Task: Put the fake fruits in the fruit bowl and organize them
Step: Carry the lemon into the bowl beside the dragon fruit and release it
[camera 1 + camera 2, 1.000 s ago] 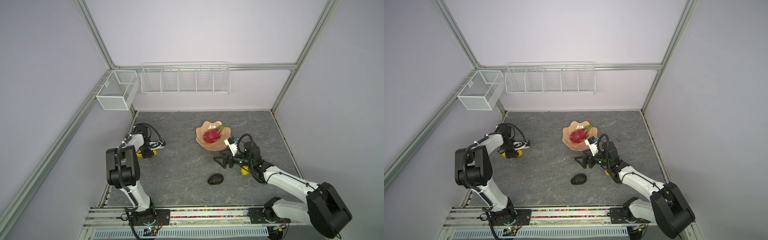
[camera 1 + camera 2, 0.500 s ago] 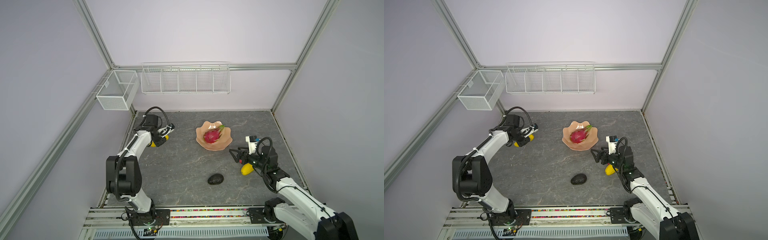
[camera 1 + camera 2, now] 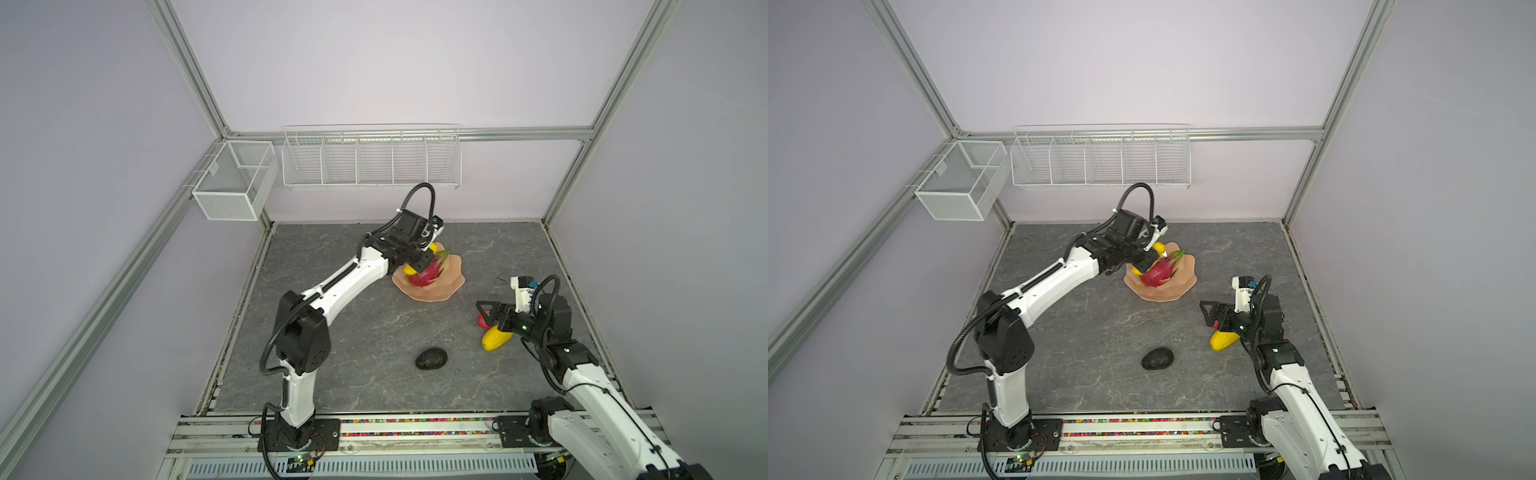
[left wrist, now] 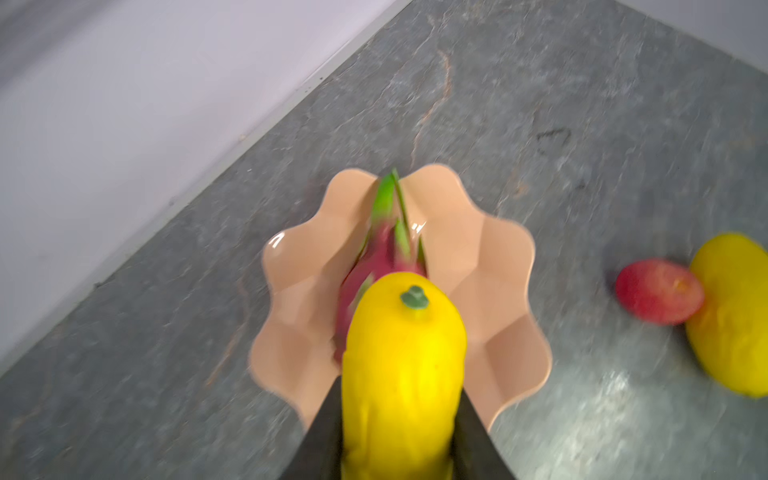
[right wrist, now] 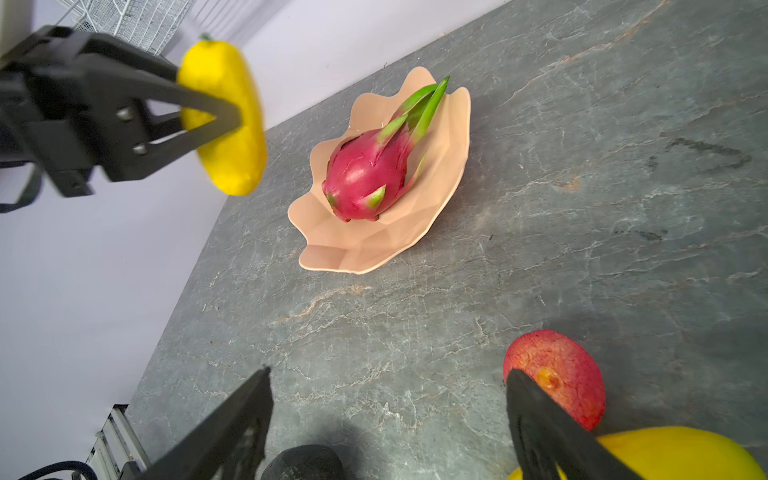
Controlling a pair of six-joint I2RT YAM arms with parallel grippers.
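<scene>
The peach-pink fruit bowl (image 3: 455,284) (image 5: 374,249) stands at mid table with the magenta dragon fruit (image 3: 424,276) (image 5: 365,174) lying in it. My left gripper (image 3: 419,262) (image 4: 398,390) is shut on a yellow ribbed fruit (image 4: 403,365) (image 5: 226,124), held above the bowl. The right gripper (image 3: 486,315) (image 5: 388,372) is open and empty, low over the table. One finger is next to the red apple (image 5: 557,374) (image 3: 481,321). A second yellow fruit (image 3: 496,338) (image 4: 731,311) lies beside the apple. The dark avocado (image 3: 431,358) (image 5: 303,461) lies nearer the front.
A long white wire basket (image 3: 370,160) hangs on the back wall and a smaller one (image 3: 232,183) on the left wall. A metal rail (image 3: 415,432) runs along the front edge where both arm bases are mounted.
My left gripper has shut on the yellow fruit and carried it from the table's left side to above the bowl. The right arm has drawn back to the right, beside the apple.
</scene>
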